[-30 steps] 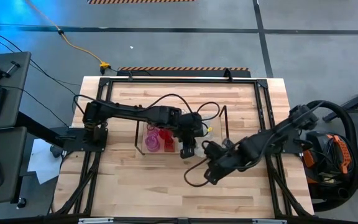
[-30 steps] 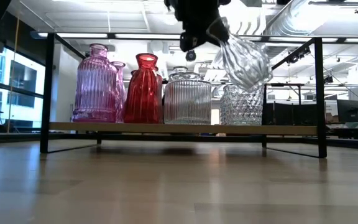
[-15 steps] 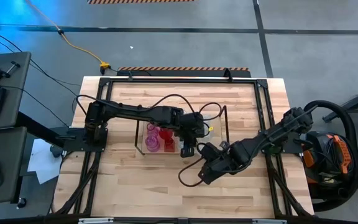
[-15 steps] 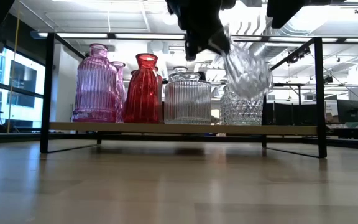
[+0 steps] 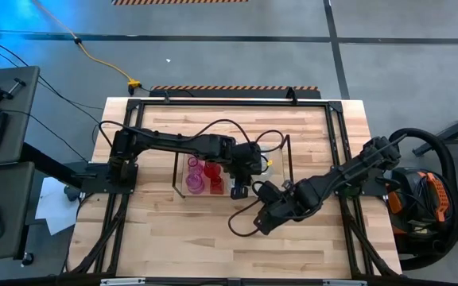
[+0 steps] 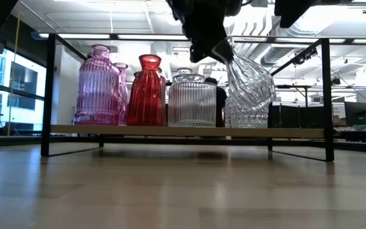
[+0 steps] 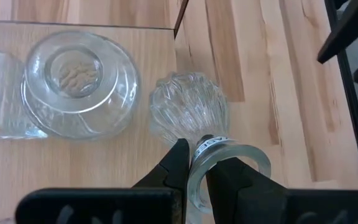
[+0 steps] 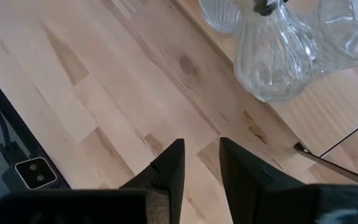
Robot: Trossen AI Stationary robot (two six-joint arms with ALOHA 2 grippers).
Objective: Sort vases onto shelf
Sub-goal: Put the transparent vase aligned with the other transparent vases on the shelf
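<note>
My left gripper [image 7: 201, 168] is shut on a clear ribbed vase [image 6: 250, 79] that hangs tilted above the right part of the shelf [image 6: 189, 131]. On the shelf's light board stand a pink vase [image 6: 97, 86], a red vase [image 6: 146, 92], a clear ribbed jar-like vase [image 6: 191, 98] and a clear diamond-cut vase [image 6: 246, 113]. The held vase hangs in front of the diamond-cut one. My right gripper [image 8: 199, 155] hovers open over bare tabletop near the shelf's near right corner, with nothing between its fingers. My left gripper pinches the rim of the vase's mouth [image 7: 196, 177], one finger inside the opening and one outside. The fingers slant down from above. The vase hangs below them, tilted with its round body [image 7: 188, 109] lowest, clear of the board.
Dark wire frames [image 6: 326, 95] stand at the shelf's two ends, the right one close to the held vase. A black cable [image 5: 241, 222] loops above the table from my right arm. Bare wood [image 5: 181, 238] lies near the table's front edge.
My left gripper has sunk a little and rolled, so the held vase hangs lower over the board and closer to the diamond-cut vase. My right gripper has come down slightly near the shelf.
</note>
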